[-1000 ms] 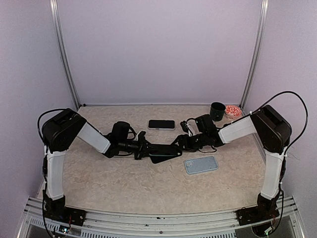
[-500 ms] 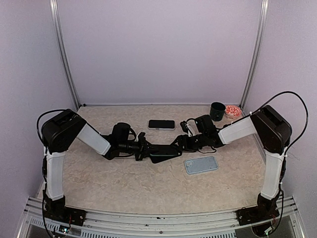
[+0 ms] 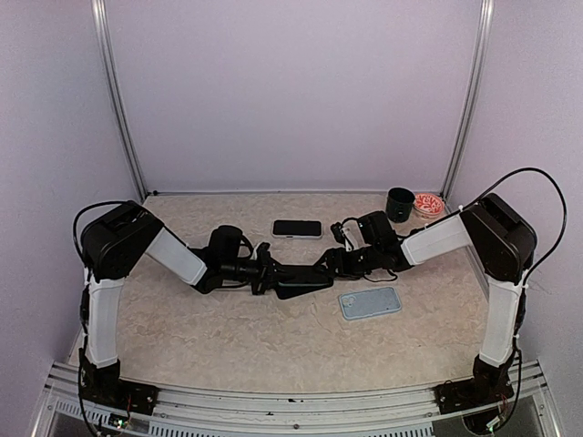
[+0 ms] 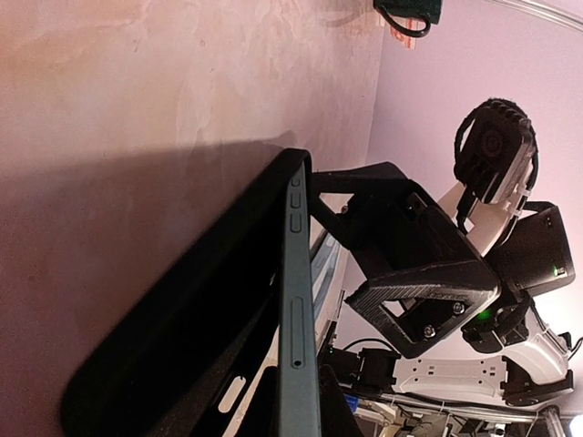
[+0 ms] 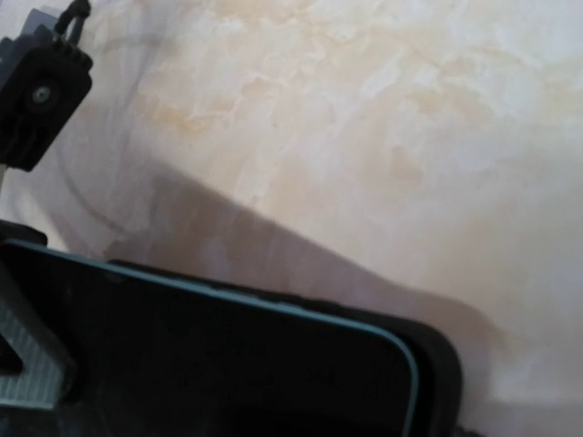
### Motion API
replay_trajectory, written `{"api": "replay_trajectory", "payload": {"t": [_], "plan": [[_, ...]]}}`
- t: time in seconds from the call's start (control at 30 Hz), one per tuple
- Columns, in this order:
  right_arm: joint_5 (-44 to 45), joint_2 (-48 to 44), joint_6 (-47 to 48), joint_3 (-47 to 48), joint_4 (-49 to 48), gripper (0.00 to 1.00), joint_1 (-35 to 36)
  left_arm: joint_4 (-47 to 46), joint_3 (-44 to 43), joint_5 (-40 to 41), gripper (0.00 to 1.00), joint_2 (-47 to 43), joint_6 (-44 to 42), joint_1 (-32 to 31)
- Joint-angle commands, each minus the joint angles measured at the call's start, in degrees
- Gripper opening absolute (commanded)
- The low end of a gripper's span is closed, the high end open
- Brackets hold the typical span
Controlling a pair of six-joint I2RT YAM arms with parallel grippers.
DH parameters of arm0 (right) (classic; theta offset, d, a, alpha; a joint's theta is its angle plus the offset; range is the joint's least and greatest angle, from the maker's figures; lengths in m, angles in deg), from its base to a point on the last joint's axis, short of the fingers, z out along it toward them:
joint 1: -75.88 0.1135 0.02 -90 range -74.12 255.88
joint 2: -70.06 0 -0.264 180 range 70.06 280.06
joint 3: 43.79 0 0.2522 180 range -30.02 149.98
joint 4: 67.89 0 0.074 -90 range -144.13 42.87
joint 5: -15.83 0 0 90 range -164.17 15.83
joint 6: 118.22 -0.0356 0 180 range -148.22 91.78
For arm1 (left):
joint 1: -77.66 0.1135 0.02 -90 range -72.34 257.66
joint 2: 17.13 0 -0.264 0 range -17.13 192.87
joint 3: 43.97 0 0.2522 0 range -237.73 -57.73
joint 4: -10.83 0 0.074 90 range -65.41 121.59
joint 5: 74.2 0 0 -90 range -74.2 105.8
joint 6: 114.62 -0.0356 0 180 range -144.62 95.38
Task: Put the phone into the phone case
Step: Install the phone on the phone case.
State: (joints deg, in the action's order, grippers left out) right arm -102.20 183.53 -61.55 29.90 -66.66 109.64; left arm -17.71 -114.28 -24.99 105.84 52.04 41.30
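Observation:
A dark phone with a teal edge (image 4: 297, 309) is held on its side above the table, partly seated in a black phone case (image 4: 191, 309). The case stands away from the phone at the near end. In the top view the pair (image 3: 302, 279) hangs between both arms. My left gripper (image 3: 271, 276) is shut on the phone's near end, a finger (image 4: 339, 414) on each side. My right gripper (image 3: 331, 262) is at the far end, one finger (image 4: 410, 259) against the phone side. The right wrist view shows the phone's corner (image 5: 273, 364) inside the case lip (image 5: 446, 364), with my own fingers hidden.
A second black phone (image 3: 298, 228) lies flat behind the arms. A grey-blue case (image 3: 370, 302) lies on the table front right. A black cup (image 3: 399, 204) and a red-and-white dish (image 3: 428, 203) stand at the back right corner.
My left wrist has shifted slightly right, but the phone and case have hardly moved. The right arm has hardly moved.

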Motion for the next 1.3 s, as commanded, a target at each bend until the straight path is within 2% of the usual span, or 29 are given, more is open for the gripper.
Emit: {"api": "replay_trajectory", "payload": {"t": [0.0,0.47,0.83,1.03,1.27], "plan": [[-3.6,-0.4,-0.5,-0.7,-0.4,0.72,2.2,0.2,-2.9,-2.1,0.00,1.9,-3.6,-1.1],[-4.1,0.1,-0.1,0.3,0.5,0.72,2.3,6.0,-4.4,-0.9,0.00,2.9,-8.9,-0.4],[-4.7,0.8,0.1,1.8,1.4,0.72,2.8,5.3,-5.0,-0.5,0.01,4.2,-7.3,-1.3],[-4.7,0.8,0.3,1.8,1.6,0.72,2.8,0.5,-2.5,0.2,0.01,4.7,-3.1,-1.1],[-4.9,0.9,0.2,1.6,1.4,0.72,2.8,0.5,-2.0,0.7,0.06,4.4,-3.3,-1.2]]}}
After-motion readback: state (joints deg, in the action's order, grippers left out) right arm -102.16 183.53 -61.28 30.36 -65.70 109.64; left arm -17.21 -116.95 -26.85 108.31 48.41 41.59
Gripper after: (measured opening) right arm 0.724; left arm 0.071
